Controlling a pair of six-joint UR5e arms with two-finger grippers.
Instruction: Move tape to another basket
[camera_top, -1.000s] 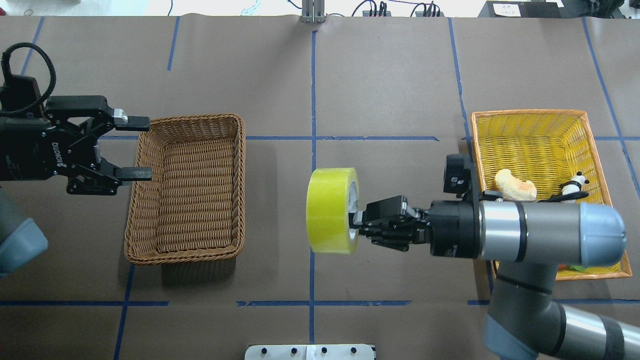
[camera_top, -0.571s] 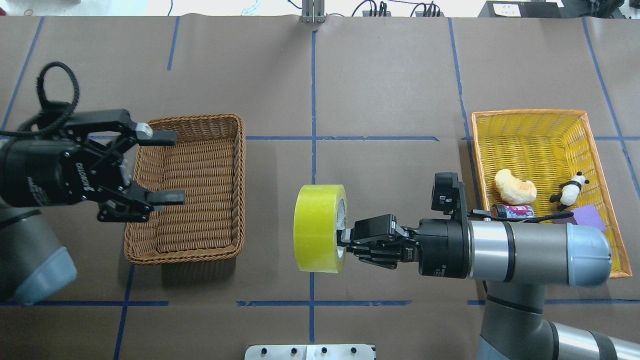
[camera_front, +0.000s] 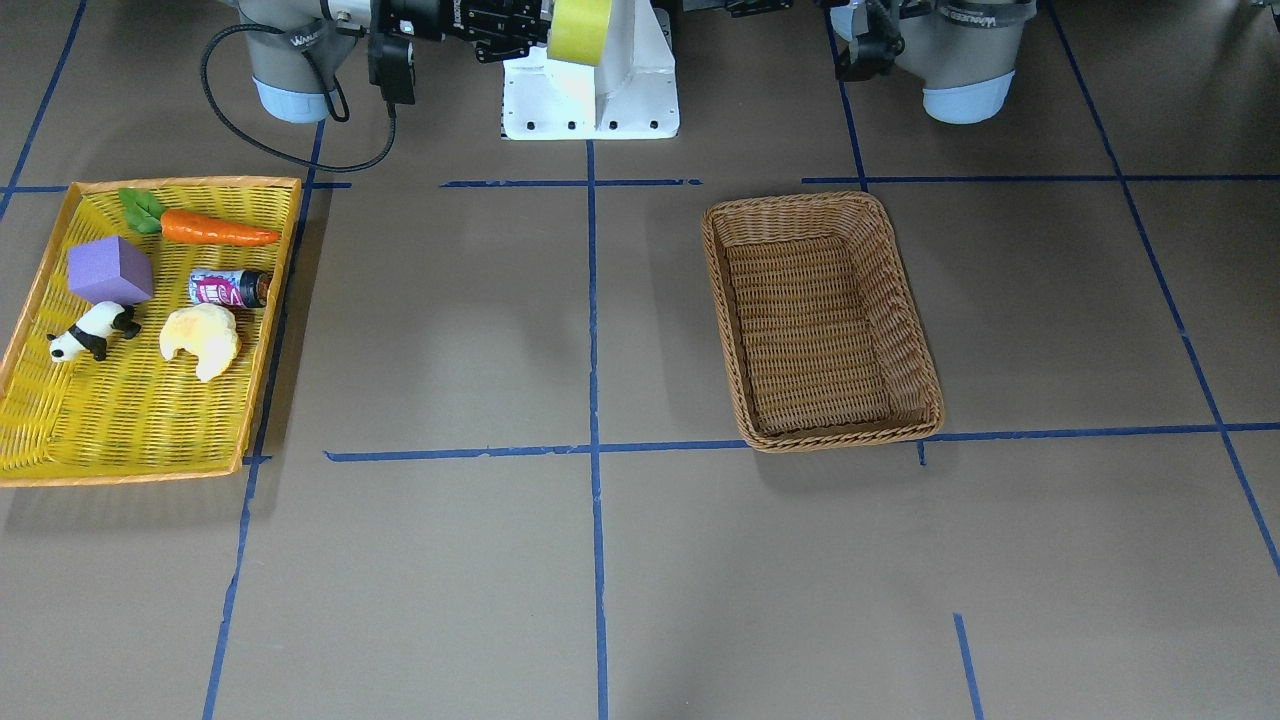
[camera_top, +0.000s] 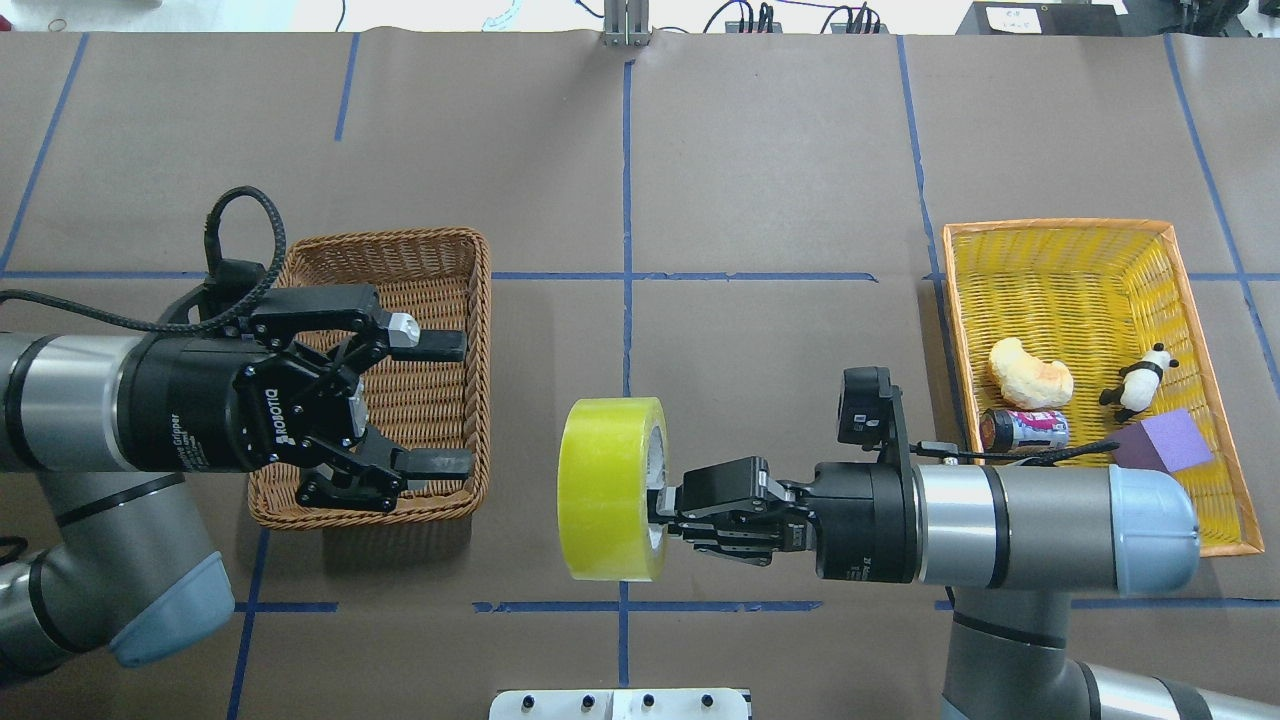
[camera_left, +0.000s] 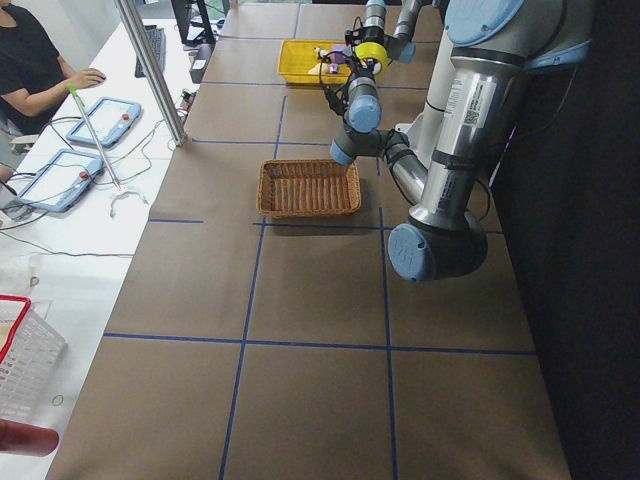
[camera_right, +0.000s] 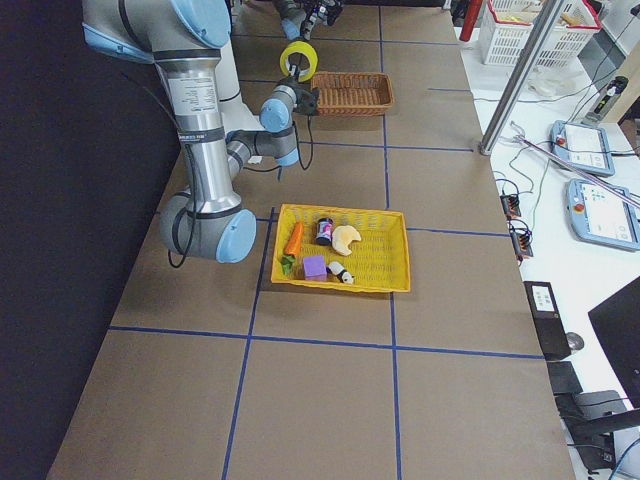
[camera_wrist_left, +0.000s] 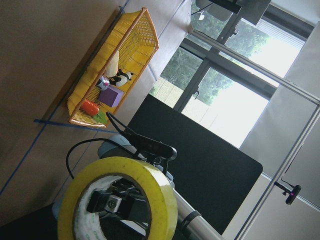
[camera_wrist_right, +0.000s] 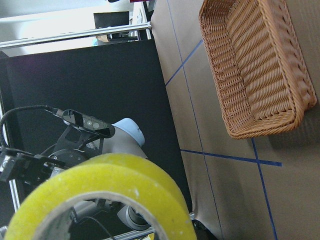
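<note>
We saw R gripper (camera_top: 662, 505) pinching the tape (camera_top: 598, 490) by its wall, roll on edge in mid-air, w/ L gripper (camera_top: 452, 404) wide open, empty, above the basket (camera_top: 400, 238).

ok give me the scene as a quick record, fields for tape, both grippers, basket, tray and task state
tape: in the air between basket and tray, on edge, hole facing the left gripper
right gripper: shut on tape
left gripper: open, over basket, pointed at tape, apart from it
basket: empty
tray: croissant, panda, bottle, purple block, carrot
task state: tape not yet in basket
</note>
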